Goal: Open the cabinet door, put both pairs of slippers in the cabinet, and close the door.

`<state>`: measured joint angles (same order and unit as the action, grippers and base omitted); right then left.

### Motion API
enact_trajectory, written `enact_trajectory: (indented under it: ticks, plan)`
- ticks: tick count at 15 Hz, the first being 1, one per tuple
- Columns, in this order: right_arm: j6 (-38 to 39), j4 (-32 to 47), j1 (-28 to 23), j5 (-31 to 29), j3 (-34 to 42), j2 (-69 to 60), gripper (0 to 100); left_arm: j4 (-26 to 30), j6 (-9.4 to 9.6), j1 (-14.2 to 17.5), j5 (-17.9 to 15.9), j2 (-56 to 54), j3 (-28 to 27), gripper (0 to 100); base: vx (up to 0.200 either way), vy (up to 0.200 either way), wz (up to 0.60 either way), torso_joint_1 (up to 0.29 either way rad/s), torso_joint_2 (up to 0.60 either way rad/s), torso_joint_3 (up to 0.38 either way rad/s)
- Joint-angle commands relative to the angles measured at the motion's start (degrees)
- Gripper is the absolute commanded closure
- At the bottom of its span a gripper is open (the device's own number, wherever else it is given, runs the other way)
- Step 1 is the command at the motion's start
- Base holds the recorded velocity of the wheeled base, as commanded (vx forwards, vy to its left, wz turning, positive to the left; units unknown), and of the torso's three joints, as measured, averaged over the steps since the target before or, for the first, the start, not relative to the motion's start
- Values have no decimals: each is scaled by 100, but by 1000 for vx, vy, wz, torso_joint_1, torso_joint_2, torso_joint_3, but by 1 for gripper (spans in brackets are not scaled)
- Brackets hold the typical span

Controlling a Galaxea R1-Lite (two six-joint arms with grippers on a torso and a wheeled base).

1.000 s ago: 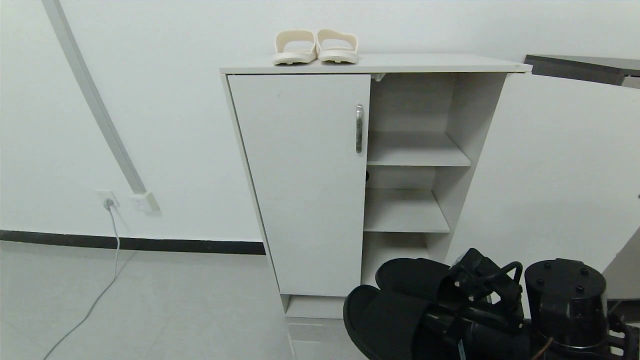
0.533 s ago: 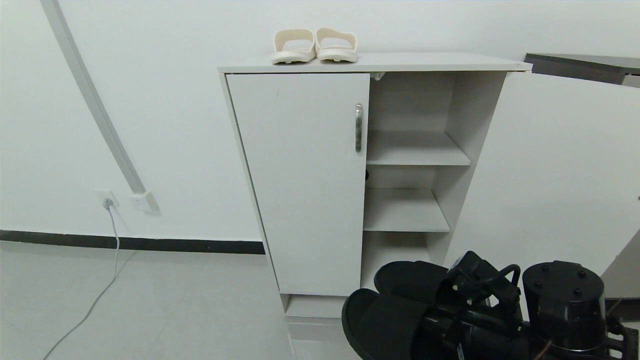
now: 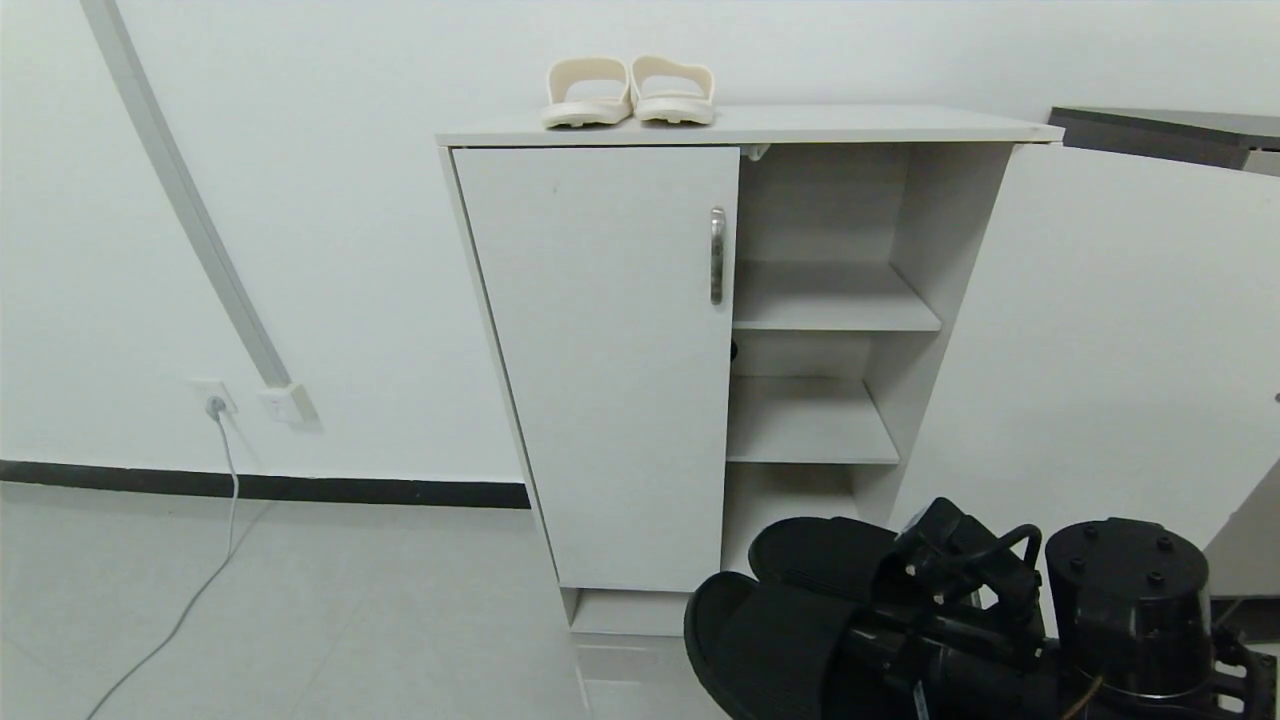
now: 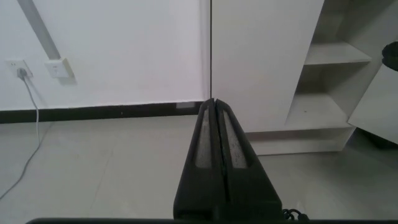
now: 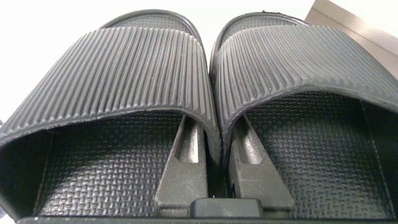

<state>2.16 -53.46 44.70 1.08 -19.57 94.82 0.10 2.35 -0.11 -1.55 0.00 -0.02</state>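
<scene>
In the head view, the cabinet stands with its right door swung open and its left door shut. The beige slippers sit on the cabinet top near its back edge, above the shut door. The black slippers hang low in front of the bottom compartment. Over the last second they have hardly budged and only my camera drifted a touch, so I judge nothing is stowed yet.

In the left wrist view, the left gripper is closed on nothing.

In the right wrist view, the right gripper pinches the black pair's inner walls together.
</scene>
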Motion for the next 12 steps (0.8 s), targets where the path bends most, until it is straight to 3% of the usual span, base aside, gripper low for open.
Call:
enact_trajectory:
  ticks: [1,4,8,9,12]
  plan:
    - [4,-7,3,-100,-109,98,100,-1,-59,2,23,0,2,100,0,0,0,0,0,0]
    - [57,-77,3,-1198,-742,634,100,-10,-183,2,58,0,2,100,0,0,0,0,0,0]
    - [610,-51,214,-3334,-2104,1838,100,-10,-174,2,49,0,2,100,0,0,0,0,0,0]
    - [725,-51,188,-4134,-2675,2296,100,-10,-174,2,49,0,2,100,0,0,0,0,0,0]
    - [856,-77,170,-4793,-3009,2621,100,-10,-165,2,41,0,2,100,0,0,0,0,0,0]
